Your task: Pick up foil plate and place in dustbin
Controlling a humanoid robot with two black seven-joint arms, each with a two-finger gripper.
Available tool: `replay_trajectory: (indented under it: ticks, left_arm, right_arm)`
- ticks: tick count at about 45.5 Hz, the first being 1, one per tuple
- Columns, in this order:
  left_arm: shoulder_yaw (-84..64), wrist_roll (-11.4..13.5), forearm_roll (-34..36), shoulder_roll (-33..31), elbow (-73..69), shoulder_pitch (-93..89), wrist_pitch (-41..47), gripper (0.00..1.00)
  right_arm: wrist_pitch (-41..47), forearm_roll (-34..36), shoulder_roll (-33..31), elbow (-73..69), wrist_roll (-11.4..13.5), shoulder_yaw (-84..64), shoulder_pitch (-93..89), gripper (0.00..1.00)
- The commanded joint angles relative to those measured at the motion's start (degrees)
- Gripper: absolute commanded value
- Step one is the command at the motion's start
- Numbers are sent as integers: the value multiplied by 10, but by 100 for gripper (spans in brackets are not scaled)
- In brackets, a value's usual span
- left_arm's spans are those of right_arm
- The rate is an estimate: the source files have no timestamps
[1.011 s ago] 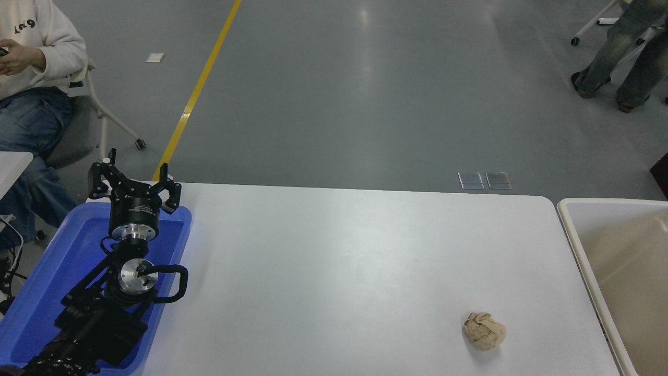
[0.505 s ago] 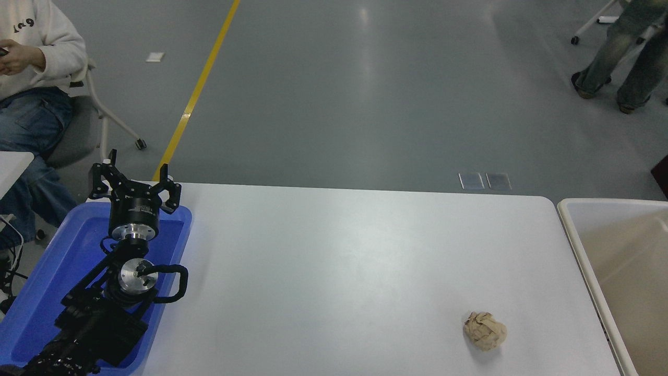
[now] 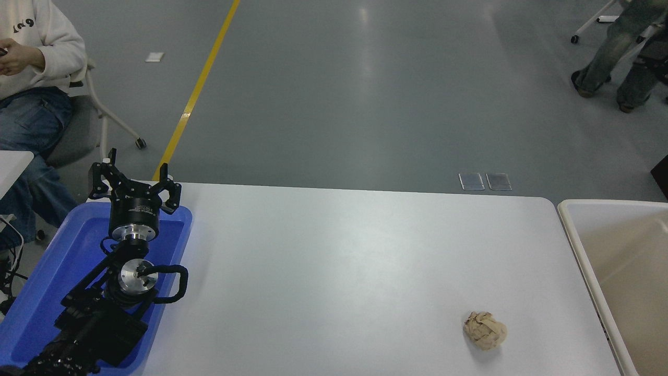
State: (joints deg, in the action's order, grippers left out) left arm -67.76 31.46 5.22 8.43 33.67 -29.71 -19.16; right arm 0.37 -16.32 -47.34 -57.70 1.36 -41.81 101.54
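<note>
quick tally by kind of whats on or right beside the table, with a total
blue tray: 1
crumpled paper ball: 1
dustbin: 1
foil plate: 0 in view
left gripper, over the tray: 1
total: 4

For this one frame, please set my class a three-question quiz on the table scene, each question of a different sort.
1. True or false: the crumpled paper ball lies inside the dustbin.
2. Multiple choice: the left end effector hangs over A) the blue tray, B) the dustbin, C) the paper ball.
3. Fill in: no foil plate shows on the white table; the only loose item on it is a ____.

Key:
1. False: it lies on the table, near the front right, beside the bin.
2. A; its fingers are spread open, holding nothing. The right end effector is just in view at the far right edge.
3. Crumpled paper ball.
</note>
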Motion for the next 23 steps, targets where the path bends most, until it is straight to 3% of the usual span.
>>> replay_trajectory:
  ticks: [1, 23]
  left_arm:
    - [0, 0, 0, 0, 0, 0, 0, 99]
    - [0, -1, 0, 0, 0, 0, 0, 99]
  right_arm:
    - [-29, -2, 70, -137, -4, -190, 176, 100]
    - [-7, -5, 221, -319, -4, -251, 273, 100]
